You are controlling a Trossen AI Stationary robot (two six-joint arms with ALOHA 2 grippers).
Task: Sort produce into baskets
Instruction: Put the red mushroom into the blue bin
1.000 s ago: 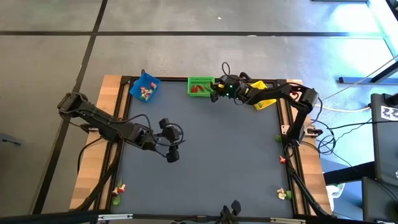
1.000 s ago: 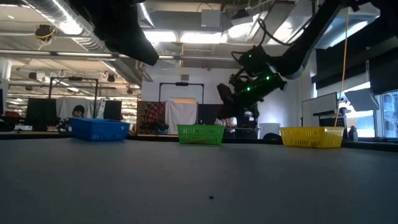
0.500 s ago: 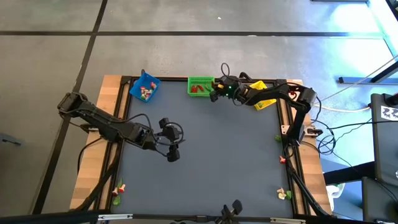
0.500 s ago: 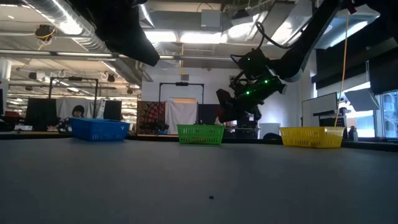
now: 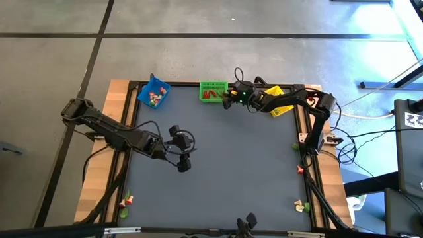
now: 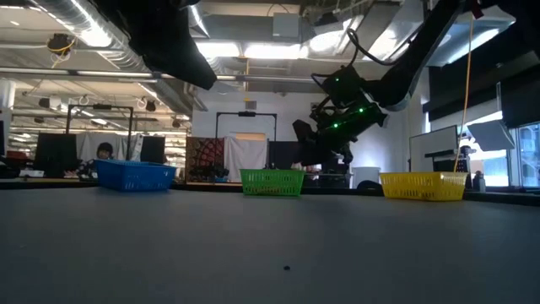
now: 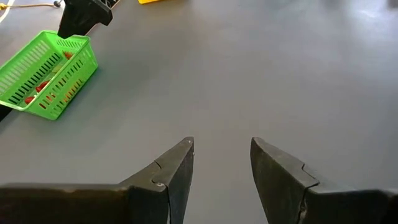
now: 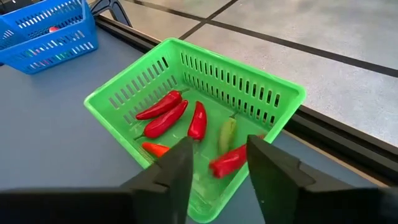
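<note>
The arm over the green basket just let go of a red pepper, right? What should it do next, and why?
Probably lift the right gripper up and away from the green basket. Its fingers stand open and a red pepper sits between and below them, inside the basket with other peppers, so nothing looks held. More produce lies near the table's right edge, likely the next pick. The left gripper waits open mid-table.

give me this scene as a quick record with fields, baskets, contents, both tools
green basket: far edge of table, middle; holds red peppers and one pale green piece
blue basket: far left, holds small mixed pieces
yellow basket: far right, partly under the right arm
right tool: over the green basket's right end, fingers apart, a red pepper just below between them, apparently not gripped
left tool: open, empty, above bare mat mid table
loose produce: a few pieces along the table's side edges
</note>
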